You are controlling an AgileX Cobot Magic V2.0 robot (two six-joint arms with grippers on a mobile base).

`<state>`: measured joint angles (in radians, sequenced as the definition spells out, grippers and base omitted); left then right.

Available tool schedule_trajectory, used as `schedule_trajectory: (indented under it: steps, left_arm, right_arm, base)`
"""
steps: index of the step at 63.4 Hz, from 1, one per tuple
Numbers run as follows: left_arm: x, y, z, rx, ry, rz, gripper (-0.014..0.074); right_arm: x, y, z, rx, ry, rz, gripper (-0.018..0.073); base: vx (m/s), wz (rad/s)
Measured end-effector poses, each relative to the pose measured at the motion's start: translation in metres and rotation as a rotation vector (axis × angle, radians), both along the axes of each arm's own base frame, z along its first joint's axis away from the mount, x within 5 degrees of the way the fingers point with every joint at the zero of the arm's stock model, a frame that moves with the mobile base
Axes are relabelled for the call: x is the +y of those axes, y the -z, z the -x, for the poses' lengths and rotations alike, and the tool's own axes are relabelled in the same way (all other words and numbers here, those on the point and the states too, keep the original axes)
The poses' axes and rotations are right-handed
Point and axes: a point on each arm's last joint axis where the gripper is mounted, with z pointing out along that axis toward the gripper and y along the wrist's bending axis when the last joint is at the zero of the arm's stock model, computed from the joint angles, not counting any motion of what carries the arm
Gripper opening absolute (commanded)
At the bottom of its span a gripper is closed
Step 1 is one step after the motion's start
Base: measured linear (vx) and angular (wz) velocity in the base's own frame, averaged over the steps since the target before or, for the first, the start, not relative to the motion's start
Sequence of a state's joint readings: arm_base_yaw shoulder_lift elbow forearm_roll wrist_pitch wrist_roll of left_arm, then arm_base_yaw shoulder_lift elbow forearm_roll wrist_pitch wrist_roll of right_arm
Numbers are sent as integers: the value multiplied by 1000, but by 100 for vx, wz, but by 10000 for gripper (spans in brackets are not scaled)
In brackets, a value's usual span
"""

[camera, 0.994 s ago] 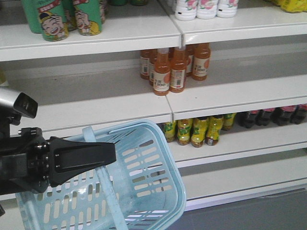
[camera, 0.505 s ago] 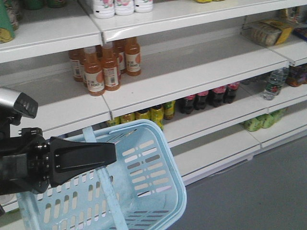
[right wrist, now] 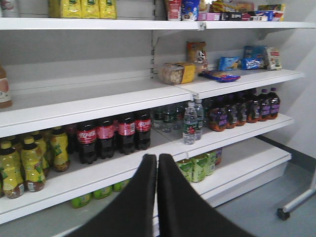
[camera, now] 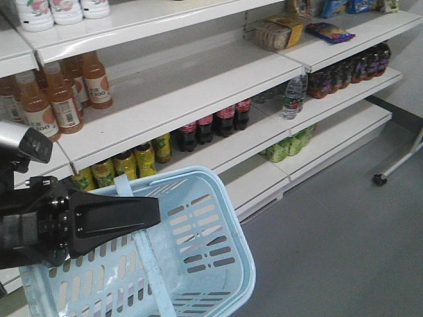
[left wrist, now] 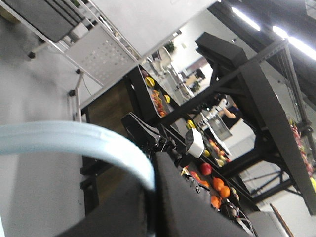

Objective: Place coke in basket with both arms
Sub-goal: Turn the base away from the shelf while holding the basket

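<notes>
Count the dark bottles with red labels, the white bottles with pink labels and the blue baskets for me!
dark plastic bottles with red labels: 4
white plastic bottles with pink labels: 3
pale blue slotted plastic basket: 1
Total: 8

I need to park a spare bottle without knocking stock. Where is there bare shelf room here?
Widest free patch: the middle shelf between the orange bottle and the snack packs. Also the bottom shelf right of the green bottles. Crowded: the row of cola bottles and water bottles.
</notes>
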<state>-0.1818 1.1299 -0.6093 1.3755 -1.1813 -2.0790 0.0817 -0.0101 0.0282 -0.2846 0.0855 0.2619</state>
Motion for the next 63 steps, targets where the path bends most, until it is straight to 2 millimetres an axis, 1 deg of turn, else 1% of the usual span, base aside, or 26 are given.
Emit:
schedule_trajectory:
  steps: [63]
  left_arm:
    - [0,0,0,0,0,0,-6]
  right_arm:
    - [0,0,0,0,0,0,-5]
  base:
    - [-1,-42]
